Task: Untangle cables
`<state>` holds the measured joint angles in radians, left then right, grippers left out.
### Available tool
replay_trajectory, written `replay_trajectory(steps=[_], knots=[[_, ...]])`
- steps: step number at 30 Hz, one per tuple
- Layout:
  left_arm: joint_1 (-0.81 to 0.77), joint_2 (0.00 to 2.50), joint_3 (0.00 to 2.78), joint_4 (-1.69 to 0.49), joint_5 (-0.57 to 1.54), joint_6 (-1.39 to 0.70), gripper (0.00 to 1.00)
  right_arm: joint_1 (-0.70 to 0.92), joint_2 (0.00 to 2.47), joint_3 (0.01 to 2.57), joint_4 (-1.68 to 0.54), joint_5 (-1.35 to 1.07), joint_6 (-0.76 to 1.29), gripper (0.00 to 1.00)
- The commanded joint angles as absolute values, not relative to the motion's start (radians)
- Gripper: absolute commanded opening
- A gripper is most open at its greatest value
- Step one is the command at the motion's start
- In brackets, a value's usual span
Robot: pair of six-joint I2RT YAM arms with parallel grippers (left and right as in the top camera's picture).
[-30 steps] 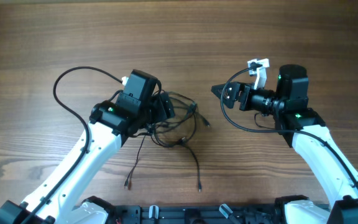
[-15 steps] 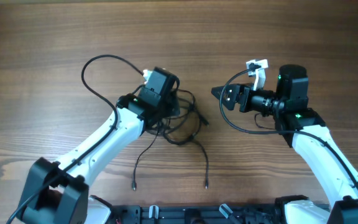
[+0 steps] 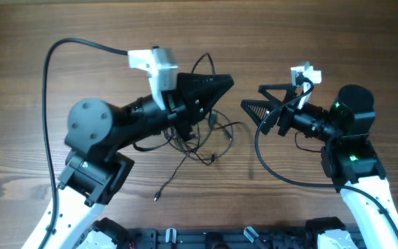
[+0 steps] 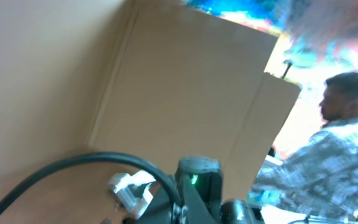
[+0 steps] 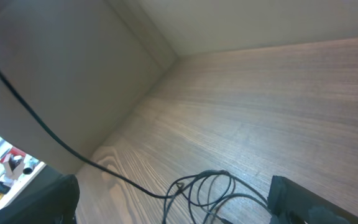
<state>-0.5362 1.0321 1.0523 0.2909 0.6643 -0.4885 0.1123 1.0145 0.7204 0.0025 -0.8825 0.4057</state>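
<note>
Fingers of the left gripper are closed on the cables. The tangle's long axis runs diagonally, and one plug end points toward the left arm's base. The right gripper fingers stand spread apart.

I can read no text, label, brand, number or sign in any of my three views. A coloured patch along the top edge of the left wrist view, right of centre, is too blurred for me to make anything out.
</note>
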Motion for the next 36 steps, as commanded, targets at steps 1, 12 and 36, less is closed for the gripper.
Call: replay_trajectory(steps=[1,12,36], knots=[[-0.538,1.02,1.061,0.459,0.683,-0.561,0.04,0.112,0.999,0.721,0.009,-0.924,0.366,1.0],[-0.538,1.021,1.061,0.757,0.427,-0.723,0.04,0.124,1.033,0.721,-0.073,-0.967,0.233,0.99],[-0.538,1.048,1.061,0.76,0.226,-0.723,0.04,0.705,1.515,0.72,0.229,-0.797,0.404,0.77]])
